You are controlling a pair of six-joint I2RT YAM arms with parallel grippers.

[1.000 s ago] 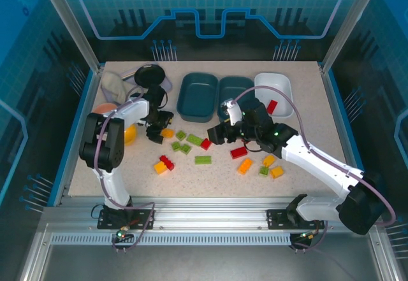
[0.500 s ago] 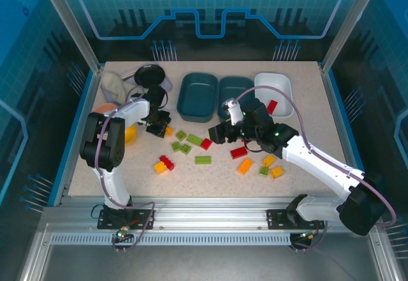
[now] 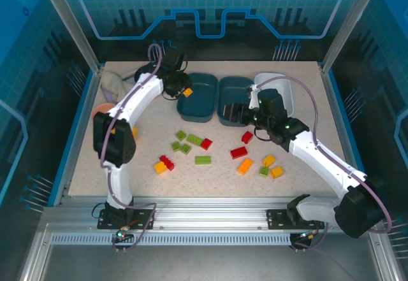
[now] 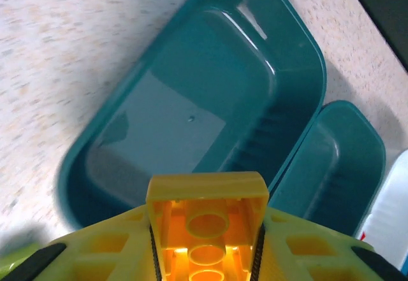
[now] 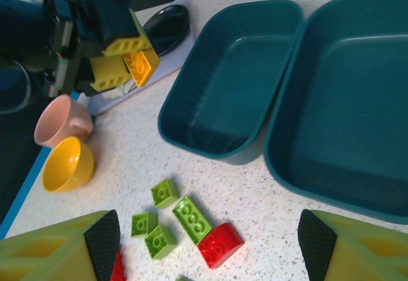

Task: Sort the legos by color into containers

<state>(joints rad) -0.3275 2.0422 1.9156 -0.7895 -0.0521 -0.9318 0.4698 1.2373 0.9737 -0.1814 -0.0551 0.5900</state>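
**Overhead and wrist views, sorting in progress.** The left gripper (image 3: 184, 91) is clenched on an orange-yellow brick (image 3: 188, 92), held in the air at the 10 o'clock corner of the left teal tray (image 3: 199, 102). Whether the brick hangs over the tray's interior or just outside its rim cannot be told. In the left wrist view the brick's hollow underside faces the camera, pinched between the yellow fingers (image 4: 95, 252). The middle teal tray (image 3: 234, 91) lies just beside the left one at its 3 o'clock, and the white tray (image 3: 285, 90) lies just beside that. The right gripper (image 3: 234, 113) hovers over the 6 o'clock half of the middle teal tray, released, its jaws wide apart with nothing between them. Loose legos lie on the table at 6 o'clock of the trays. These include a cluster of four green bricks (image 5: 164, 192) with a red brick (image 5: 220, 244) just beside the longest, a single green brick (image 3: 203, 160), a red-and-yellow pair (image 3: 164, 164) and two red bricks (image 3: 239, 152). At 5 o'clock lies a group of orange-yellow and green bricks (image 3: 269, 160). A pink cup (image 5: 60, 122) and a yellow bowl (image 5: 67, 163) stand at the table's 9 o'clock edge, and a black pan (image 5: 167, 26) at 11 o'clock.
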